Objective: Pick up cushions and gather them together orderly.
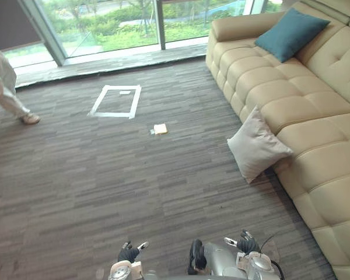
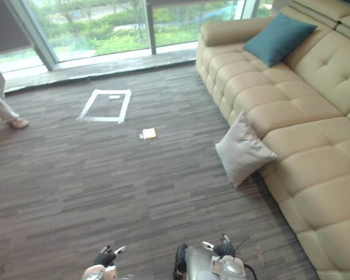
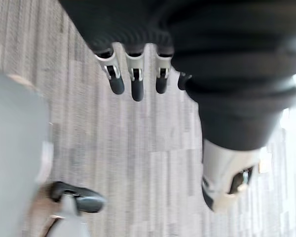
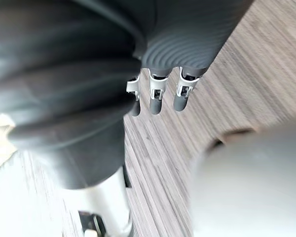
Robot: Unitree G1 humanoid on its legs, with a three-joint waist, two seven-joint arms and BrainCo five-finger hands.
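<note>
Grey cushion (image 1: 256, 146) leans on sofa (image 1: 315, 116), corner up (diamond-wise).

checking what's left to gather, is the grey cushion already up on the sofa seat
No, the grey cushion stands on the carpet, leaning against the sofa front.

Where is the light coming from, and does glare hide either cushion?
Left eye view: daylight enters through the far window; the grey cushion leaning on the sofa and the teal cushion on it are evenly lit, no glare. Left wrist view: a washed-out bright strip on the carpet past the left hand. Right wrist view: a similar patch beside the right hand.
</note>
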